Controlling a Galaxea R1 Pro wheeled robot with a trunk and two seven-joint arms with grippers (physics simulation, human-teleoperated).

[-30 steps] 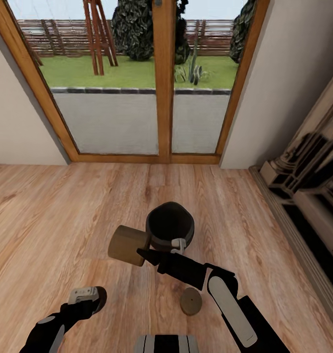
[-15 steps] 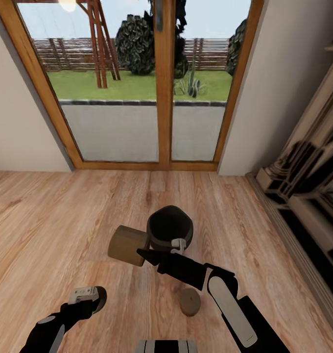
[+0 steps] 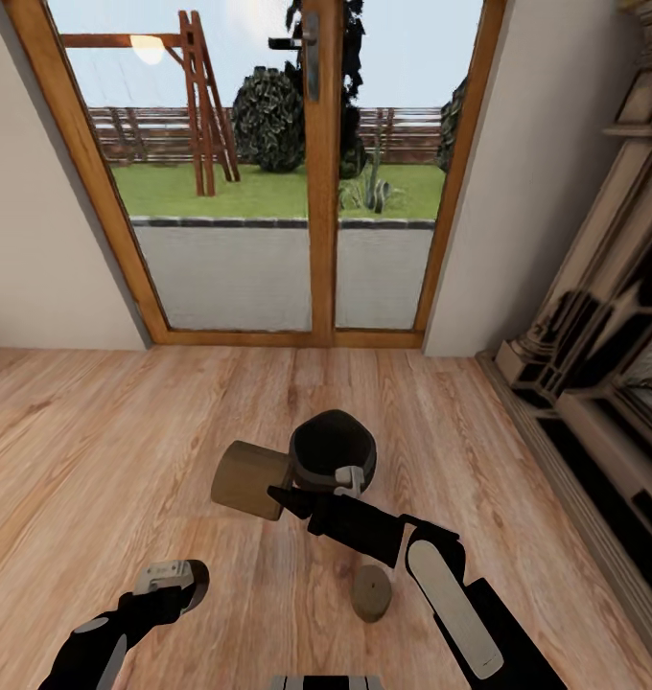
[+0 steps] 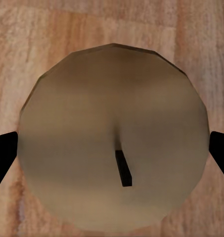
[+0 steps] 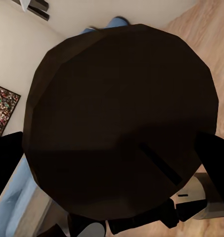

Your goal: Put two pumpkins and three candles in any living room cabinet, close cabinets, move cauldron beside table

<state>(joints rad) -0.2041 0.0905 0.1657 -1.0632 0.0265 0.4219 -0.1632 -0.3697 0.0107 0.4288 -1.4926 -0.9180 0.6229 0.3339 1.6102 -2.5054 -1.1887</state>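
Cauldron (image 3: 332, 450), squat and matte black with its wide round mouth tipped toward the head camera, stands on the wooden floor (image 3: 115, 431) beyond the tip of the right arm, in front of the wood-framed glass doors (image 3: 321, 192). No brand, label or writing can be read on any object.

Right arm reaches forward and inward from the lower right of the head view, its black forearm with a white panel ending at the right end effector (image 3: 345, 477), which holds a brown candle. In the right wrist view the candle's dark round end (image 5: 119, 118) sits between the 2 black fingers (image 5: 213, 155), so that end effector is clamped on the candle.

Left arm is low at the lower left of the head view, bent inward, with the left end effector (image 3: 177, 580) pointing down at the floor. In the left wrist view a tan candle (image 4: 114, 131) with a short black wick lies end-on between the 2 black fingertips (image 4: 3, 153), which stand just at its sides; whether they press on it I cannot tell.

The brown candle in the right end effector shows just left of the cauldron, touching it in the head view. 1 flat round disc (image 3: 371, 592) lies on the floor beside the right forearm. An ornate carved fireplace surround (image 3: 594, 316) stands along the right wall.
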